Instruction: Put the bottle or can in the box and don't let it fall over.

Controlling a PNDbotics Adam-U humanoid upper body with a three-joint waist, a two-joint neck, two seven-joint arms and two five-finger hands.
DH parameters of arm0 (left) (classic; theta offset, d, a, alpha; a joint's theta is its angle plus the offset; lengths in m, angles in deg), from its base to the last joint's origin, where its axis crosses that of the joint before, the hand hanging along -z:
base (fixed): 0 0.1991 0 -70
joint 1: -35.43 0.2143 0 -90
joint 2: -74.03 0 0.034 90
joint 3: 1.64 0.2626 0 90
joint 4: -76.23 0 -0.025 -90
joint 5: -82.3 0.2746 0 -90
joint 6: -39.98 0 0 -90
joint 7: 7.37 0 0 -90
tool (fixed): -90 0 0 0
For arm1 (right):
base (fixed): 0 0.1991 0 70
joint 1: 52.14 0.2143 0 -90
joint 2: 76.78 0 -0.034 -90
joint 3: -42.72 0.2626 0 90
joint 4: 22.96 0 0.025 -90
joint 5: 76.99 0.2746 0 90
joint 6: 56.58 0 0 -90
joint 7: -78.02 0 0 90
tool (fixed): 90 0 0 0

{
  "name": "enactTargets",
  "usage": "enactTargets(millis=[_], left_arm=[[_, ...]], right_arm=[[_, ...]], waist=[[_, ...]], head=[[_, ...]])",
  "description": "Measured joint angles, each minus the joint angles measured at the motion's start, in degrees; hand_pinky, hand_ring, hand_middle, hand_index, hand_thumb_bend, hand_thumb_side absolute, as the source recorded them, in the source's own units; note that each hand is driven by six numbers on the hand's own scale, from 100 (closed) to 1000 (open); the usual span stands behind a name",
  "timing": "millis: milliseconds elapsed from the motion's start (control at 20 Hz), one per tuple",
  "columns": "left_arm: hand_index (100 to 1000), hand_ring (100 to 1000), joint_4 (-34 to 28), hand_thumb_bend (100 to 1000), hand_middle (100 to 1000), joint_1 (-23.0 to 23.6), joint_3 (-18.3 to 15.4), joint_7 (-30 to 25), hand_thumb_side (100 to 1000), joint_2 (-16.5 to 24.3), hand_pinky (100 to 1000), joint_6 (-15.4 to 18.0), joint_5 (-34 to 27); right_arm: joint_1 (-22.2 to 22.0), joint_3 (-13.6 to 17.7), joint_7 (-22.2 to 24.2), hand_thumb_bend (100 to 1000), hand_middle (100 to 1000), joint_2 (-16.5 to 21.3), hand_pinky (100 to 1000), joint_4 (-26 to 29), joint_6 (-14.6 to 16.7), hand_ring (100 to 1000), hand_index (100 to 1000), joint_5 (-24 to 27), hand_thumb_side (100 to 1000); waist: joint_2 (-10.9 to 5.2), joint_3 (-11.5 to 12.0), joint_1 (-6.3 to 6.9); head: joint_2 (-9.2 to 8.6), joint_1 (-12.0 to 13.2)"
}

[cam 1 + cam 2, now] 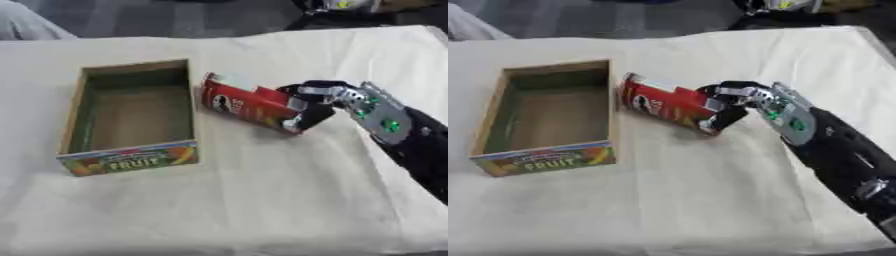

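Fingers of right hand (741,100) grip tilted can (667,103) beside box (131,155); only right eye view shows forearm.

"fruit" on box (131,161) front; can (248,103) txt unreadable.

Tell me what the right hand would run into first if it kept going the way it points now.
The right hand, curled round the red can, points toward the view's left. Going on, the can's far end would likely meet the box's near side wall first; height is hard to judge.
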Motion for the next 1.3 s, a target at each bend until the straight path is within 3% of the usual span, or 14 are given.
enactTargets(millis=[200, 450, 900, 1300], left_arm=[[691, 804, -0.1, 270, 792, 0.0, 0.0, 0.1, 555, 0.0, 431, 0.0, 0.1], [691, 805, -0.1, 267, 790, 0.0, 0.0, 0.1, 556, 0.0, 432, 0.1, 0.2], [691, 805, -0.1, 269, 789, 0.0, -0.2, 0.2, 555, 0.0, 434, 0.1, 0.4], [690, 804, -0.1, 271, 789, 0.0, -0.3, 0.2, 555, 0.0, 434, 0.0, 0.5]], right_arm=[[-0.3, -0.3, -3.4, 100, 757, -0.2, 397, 0.0, -0.9, 716, 755, 1.2, 100], [-0.6, -0.3, -6.4, 100, 670, -0.2, 252, 0.1, -1.6, 625, 666, 3.7, 100], [-2.3, 0.2, -10.2, 100, 670, 0.3, 182, 2.9, -3.4, 612, 654, 9.0, 100], [-1.9, 0.1, -11.5, 100, 674, 0.4, 145, 5.0, -4.9, 604, 644, 9.7, 100]], waist=[[0.00, 0.0, 0.00], [0.00, -0.1, 0.02], [0.01, -0.2, 0.02], [0.06, -0.2, 0.02]], head=[[0.00, -0.2], [0.00, -0.3], [0.00, -0.3], [0.00, -0.3]])
